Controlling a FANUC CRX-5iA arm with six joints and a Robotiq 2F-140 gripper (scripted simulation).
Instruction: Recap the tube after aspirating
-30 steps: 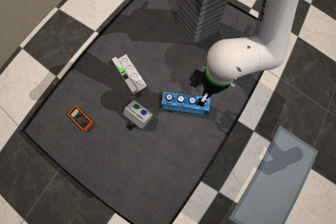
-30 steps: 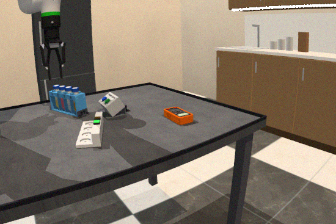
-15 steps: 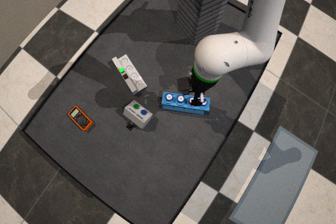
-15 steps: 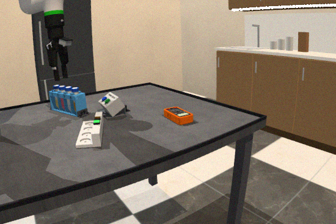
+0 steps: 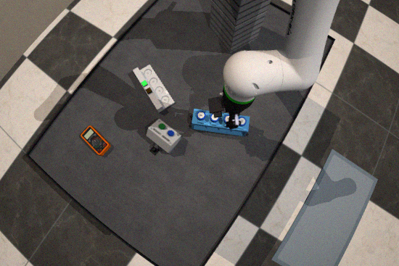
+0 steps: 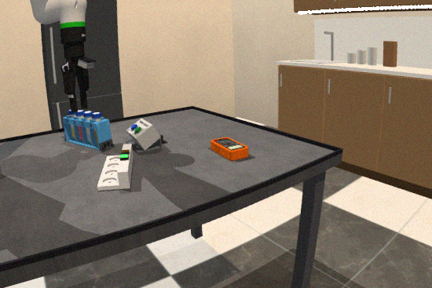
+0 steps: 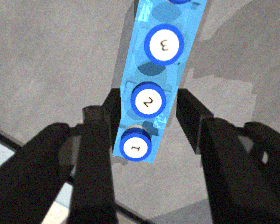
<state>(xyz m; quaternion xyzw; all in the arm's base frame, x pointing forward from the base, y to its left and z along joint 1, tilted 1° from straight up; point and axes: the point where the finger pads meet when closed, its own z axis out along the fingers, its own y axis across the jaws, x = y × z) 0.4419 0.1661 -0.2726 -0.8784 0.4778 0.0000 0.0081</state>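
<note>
The blue decapping station (image 5: pixel 220 122) stands on the dark table with a blue-rimmed white cap on each tube. In the wrist view I see cap 1 (image 7: pixel 136 145), cap 2 (image 7: pixel 147 101) and cap 3 (image 7: pixel 164 45). My gripper (image 7: pixel 148 102) is open, with one finger on each side of cap 2 and apart from it. In the exterior view its fingertips (image 6: pixel 78 105) hang just above the caps. The white cap tray (image 5: pixel 154 88) has empty nests and its green lamp (image 5: pixel 144 83) is lit. The key housing (image 5: pixel 164 135) carries the green key (image 5: pixel 162 125) and the blue key (image 5: pixel 170 133).
An orange multimeter (image 5: pixel 95 140) lies at the table's left. The arm's ribbed pedestal (image 5: pixel 243 1) stands behind the station. The cap tray (image 6: pixel 115 172) and key housing (image 6: pixel 144 135) sit close to the station (image 6: pixel 87 133).
</note>
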